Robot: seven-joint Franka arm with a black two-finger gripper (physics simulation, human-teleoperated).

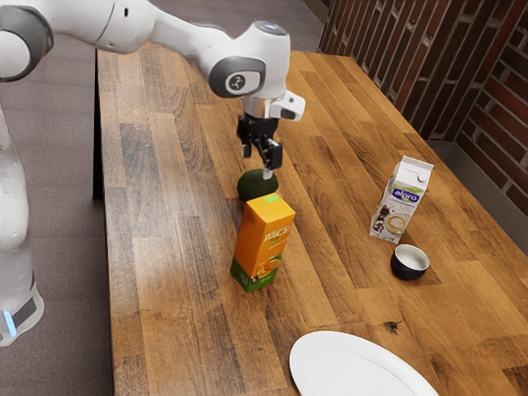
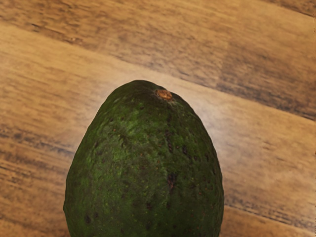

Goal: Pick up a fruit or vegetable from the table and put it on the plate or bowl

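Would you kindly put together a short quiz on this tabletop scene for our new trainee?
1. Multiple choice: what lies right under the end effector? A) an avocado B) a lemon C) a carrot
2. True or false: the orange juice carton stands upright close to the avocado.
3. Short answer: which two dishes on the table could receive the fruit?

Key: 1 A. 2 True. 3 The white plate and the small black bowl.
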